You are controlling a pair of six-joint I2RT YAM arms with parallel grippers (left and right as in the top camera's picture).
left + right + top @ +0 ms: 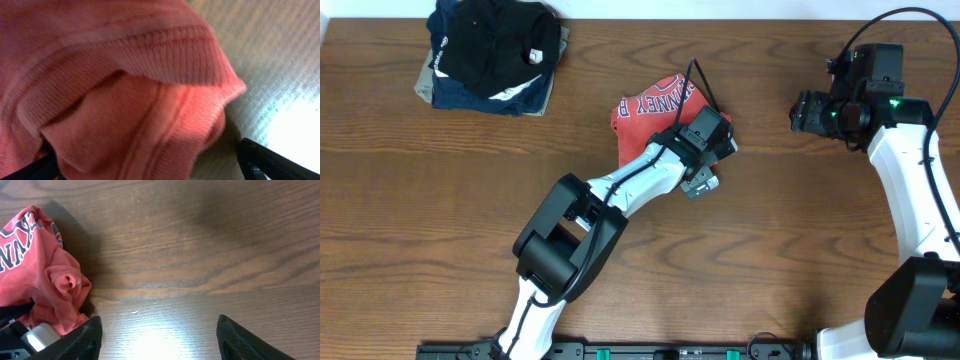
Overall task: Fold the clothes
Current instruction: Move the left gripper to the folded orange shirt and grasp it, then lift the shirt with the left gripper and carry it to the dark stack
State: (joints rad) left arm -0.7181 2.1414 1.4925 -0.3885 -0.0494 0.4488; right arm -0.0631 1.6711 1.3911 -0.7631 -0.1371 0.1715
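Observation:
The red-orange T-shirt point(655, 103) lies crumpled at the table's middle back, with white lettering showing. My left gripper point(712, 135) is down on the shirt's right edge. In the left wrist view the shirt point(125, 85) fills the frame with a ribbed hem, and the left gripper point(150, 170) has its fingers wide apart with a fold of cloth between them. My right gripper point(808, 110) hovers to the right of the shirt, apart from it. In the right wrist view it point(159, 342) is open and empty over bare wood, with the shirt point(45, 275) at the left.
A pile of folded black, navy and tan garments point(490, 55) sits at the back left corner. The wooden table point(790, 230) spreads in front and to the right of the shirt.

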